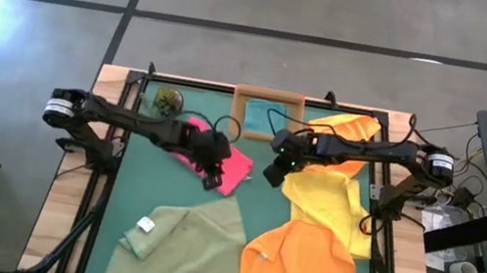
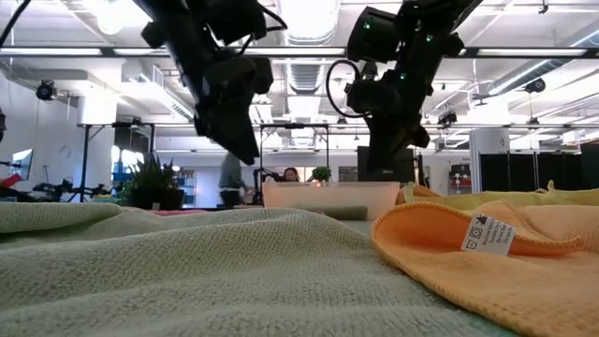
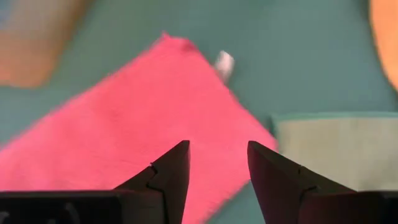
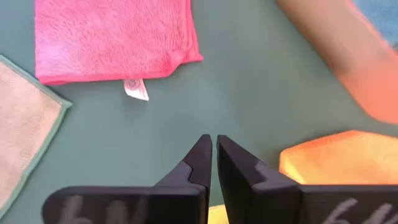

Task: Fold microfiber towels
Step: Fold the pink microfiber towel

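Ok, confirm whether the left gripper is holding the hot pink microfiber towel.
No: the left gripper stands open above the hot pink microfiber towel, gripping nothing.

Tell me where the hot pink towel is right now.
In the high view the hot pink towel lies folded on the green mat, left of centre, directly under the open left gripper and just above the sage green towel.
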You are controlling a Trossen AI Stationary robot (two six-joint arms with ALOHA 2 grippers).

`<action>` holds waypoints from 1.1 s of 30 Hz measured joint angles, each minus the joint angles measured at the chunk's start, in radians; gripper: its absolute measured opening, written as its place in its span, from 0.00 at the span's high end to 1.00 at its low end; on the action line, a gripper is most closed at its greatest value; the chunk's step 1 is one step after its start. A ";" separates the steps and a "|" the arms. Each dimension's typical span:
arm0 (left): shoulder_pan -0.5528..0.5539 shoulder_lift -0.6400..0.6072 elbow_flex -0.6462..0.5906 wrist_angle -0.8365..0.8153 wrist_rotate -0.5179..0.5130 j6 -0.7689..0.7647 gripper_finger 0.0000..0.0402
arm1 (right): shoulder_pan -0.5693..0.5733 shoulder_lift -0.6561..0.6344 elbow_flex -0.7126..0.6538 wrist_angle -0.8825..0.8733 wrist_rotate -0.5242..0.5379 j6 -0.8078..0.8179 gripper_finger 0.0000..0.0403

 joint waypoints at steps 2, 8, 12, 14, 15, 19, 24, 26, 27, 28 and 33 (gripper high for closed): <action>-0.024 0.015 -0.014 0.050 -0.007 -0.045 0.64 | -0.013 -0.004 0.000 -0.002 -0.004 -0.034 0.96; -0.056 0.026 -0.089 0.148 -0.024 -0.147 0.64 | -0.029 -0.004 0.000 0.003 -0.005 -0.122 0.96; -0.074 0.065 -0.105 0.187 -0.025 -0.193 0.64 | -0.031 -0.004 0.000 0.006 -0.006 -0.149 0.96; -0.079 0.090 -0.109 0.204 -0.025 -0.198 0.64 | -0.031 -0.004 0.000 0.005 -0.005 -0.160 0.96; -0.081 0.105 -0.107 0.233 -0.025 -0.198 0.64 | -0.031 -0.004 0.000 0.005 -0.006 -0.168 0.96; -0.080 0.159 -0.106 0.286 -0.025 -0.201 0.64 | -0.035 -0.004 -0.001 0.004 -0.003 -0.208 0.96; -0.080 0.207 -0.105 0.267 -0.007 -0.225 0.64 | -0.039 -0.003 -0.001 0.002 -0.003 -0.208 0.96; -0.082 0.210 -0.104 0.255 0.003 -0.225 0.64 | -0.040 -0.003 -0.001 0.001 -0.003 -0.209 0.96; -0.084 0.205 -0.104 0.240 0.003 -0.224 0.64 | -0.040 -0.003 -0.001 0.000 -0.003 -0.215 0.96; -0.086 0.200 -0.104 0.219 0.006 -0.224 0.64 | -0.040 -0.003 -0.001 0.001 -0.003 -0.220 0.96; -0.092 0.155 -0.104 0.029 0.039 -0.198 0.64 | -0.040 -0.003 -0.001 0.001 -0.003 -0.224 0.96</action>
